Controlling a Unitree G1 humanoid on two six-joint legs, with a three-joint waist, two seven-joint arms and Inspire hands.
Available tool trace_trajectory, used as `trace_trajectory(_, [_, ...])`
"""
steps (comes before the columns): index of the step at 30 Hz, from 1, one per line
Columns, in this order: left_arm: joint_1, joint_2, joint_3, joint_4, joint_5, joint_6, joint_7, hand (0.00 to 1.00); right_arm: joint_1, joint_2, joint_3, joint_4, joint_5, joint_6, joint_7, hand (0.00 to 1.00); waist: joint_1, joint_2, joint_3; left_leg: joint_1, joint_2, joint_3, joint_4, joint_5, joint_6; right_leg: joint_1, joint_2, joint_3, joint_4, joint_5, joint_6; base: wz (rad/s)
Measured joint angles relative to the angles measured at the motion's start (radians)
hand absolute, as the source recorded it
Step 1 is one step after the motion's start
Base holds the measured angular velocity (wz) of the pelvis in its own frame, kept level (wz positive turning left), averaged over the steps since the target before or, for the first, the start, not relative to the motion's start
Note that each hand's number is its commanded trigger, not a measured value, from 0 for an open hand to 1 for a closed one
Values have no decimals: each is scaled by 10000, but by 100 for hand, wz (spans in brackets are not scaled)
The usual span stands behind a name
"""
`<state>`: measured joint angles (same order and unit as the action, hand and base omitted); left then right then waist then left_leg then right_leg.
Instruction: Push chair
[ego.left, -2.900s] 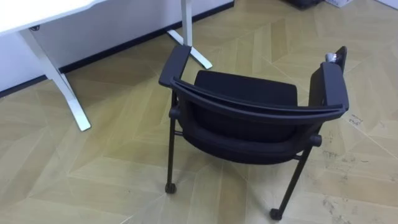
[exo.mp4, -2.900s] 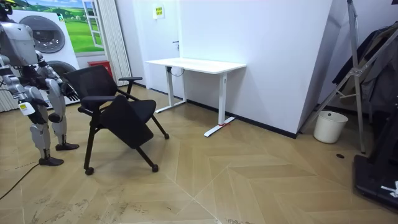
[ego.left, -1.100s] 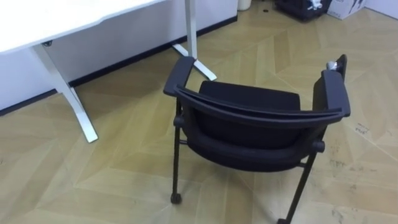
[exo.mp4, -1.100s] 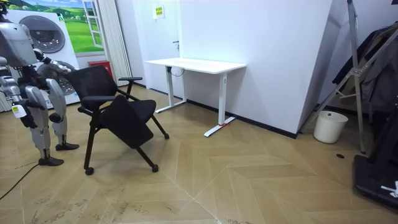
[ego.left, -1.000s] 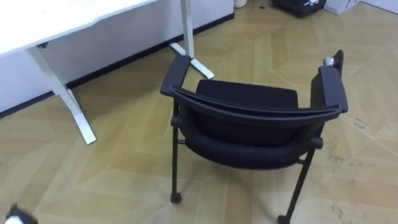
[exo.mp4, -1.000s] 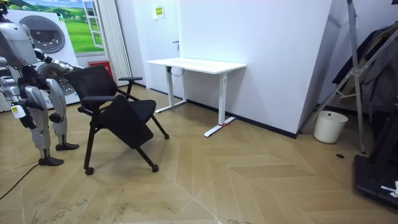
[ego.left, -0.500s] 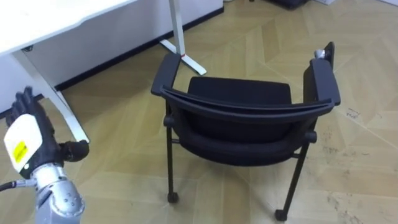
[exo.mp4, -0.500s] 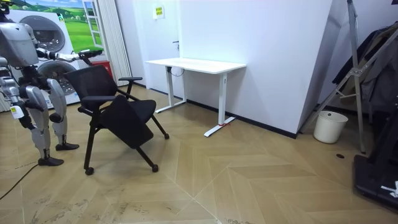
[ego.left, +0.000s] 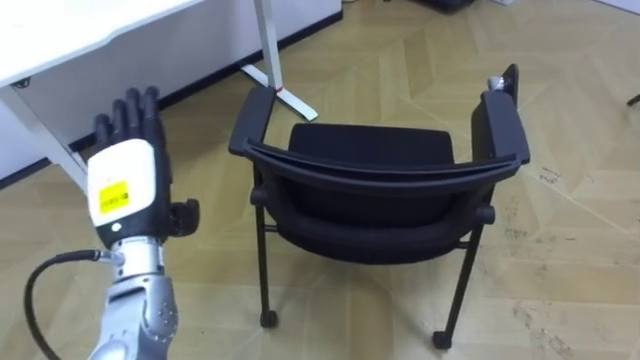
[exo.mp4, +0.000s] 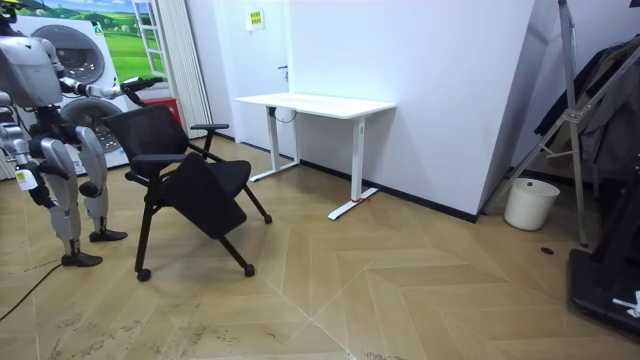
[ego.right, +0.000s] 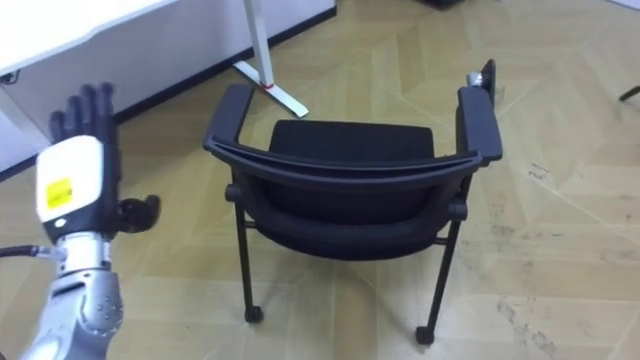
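Black armchair on castors (ego.left: 372, 205): on wooden floor (ego.left: 570, 130), backrest toward robot, near white table (ego.left: 90, 25). Left robot hand (ego.left: 125, 185): fingers straight and spread, beside the chair and clear of it, apparently readying a push.

Far ahead of me, a white desk (exo.mp4: 315, 102) is standing against the wall; farther right, a white bin (exo.mp4: 530, 203) is sitting on the parquet floor (exo.mp4: 420, 290).

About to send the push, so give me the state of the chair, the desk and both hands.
chair: upright on its casters, backrest toward the robot, untouched.
left hand: raised left of the chair, fingers straight, open.
right hand: hangs at the robot's side, room view.
desk: standing beyond the chair.
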<state>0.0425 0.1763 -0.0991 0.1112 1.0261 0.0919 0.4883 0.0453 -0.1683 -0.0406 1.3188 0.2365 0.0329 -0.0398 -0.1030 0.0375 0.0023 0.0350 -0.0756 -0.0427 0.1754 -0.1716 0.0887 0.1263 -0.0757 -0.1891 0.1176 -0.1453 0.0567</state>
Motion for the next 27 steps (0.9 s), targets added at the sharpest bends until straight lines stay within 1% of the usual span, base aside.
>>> trace_trajectory(1, [0, 0, -101, -143, 271, -8, -1, 0, -28, 0, -1, 10, 0, 0, 2, 0, -28, 1, -1, -1, 8, 93, -16, 1, -1, -28, 3, 12, 0, 1, -1, -5])
trace_trajectory(4, [0, 10, -278, -207, 729, -48, -18, 0, -43, 1, 136, 9, 4, -1, -2, 0, -47, 12, -20, 38, 10, 125, -70, 2, -4, -35, 19, 28, -1, 1, -1, -3])
trace_trajectory(6, [-1, 58, -357, -208, 782, -11, -82, 0, -111, -1, 208, 71, -1, -12, -5, 0, -107, 2, -17, 27, 43, 122, -74, 2, -5, -51, 23, 39, -3, 1, -1, 0])
trace_trajectory(8, [-5, 186, -534, -210, 773, 19, -219, 0, -209, -4, 289, 207, 1, -62, -18, 0, -151, 3, -20, 29, 54, 149, -78, 0, -9, -60, 32, 107, -5, 1, -2, 0])
trace_trajectory(10, [-5, 423, -742, -284, 770, 22, -304, 0, -264, -43, 575, 235, 4, -140, -32, 0, -175, 9, -19, 25, 67, 153, -81, -5, -17, -66, 46, 120, -6, 1, -2, 0])
trace_trajectory(11, [-5, 465, -766, -348, 769, 21, -339, 0, -271, -49, 602, 240, 3, -159, -32, 0, -177, 13, -17, 26, 72, 156, -81, -8, -21, -67, 52, 137, -6, 1, -2, 0])
trace_trajectory(13, [-5, 598, -811, -586, 768, -29, -356, 0, -312, -61, 630, 333, 26, -227, -40, 0, -230, 80, -1, 32, 84, 159, -81, -15, -34, -65, 69, 231, -7, 2, -3, 0])
trace_trajectory(15, [-5, 706, -814, -680, 767, -104, -356, 0, -387, -100, 636, 396, 53, -242, -49, 0, -297, 161, -6, 38, 87, 167, -84, -15, -34, -62, 73, 246, -13, 2, -3, 0])
trace_trajectory(19, [-29, 800, -864, -858, 768, -127, -410, 0, -425, -202, 790, 451, 206, -314, -9, 0, -332, 268, 23, 104, 113, 252, -108, -21, -45, -37, 87, 299, -18, 1, -3, -6])
trace_trajectory(21, [-31, 811, -864, -1036, 771, -125, -504, 0, -426, -201, 788, 448, 207, -315, 6, 0, -331, 271, 31, 112, 123, 288, -107, -24, -49, -45, 98, 411, -20, 1, -3, -8])
trace_trajectory(22, [-45, 813, -864, -1185, 771, -126, -566, 0, -438, -202, 789, 449, 207, -316, 15, 0, -325, 271, 56, 122, 126, 326, -106, -24, -49, -50, 101, 503, -21, 2, -3, -8])
trace_trajectory(25, [-171, 822, -879, -1356, 771, -138, -620, 0, -443, -217, 784, 448, 232, -323, 87, 0, -337, 282, 106, 133, 129, 357, -106, -25, -49, -59, 100, 552, -21, 3, -5, -7])
trace_trajectory(27, [-294, 888, -998, -1361, 771, -139, -631, 0, -441, -218, 784, 450, 305, -322, 87, 0, -340, 285, 113, 121, 129, 356, -106, -25, -49, -72, 101, 570, -20, 5, -8, -2])
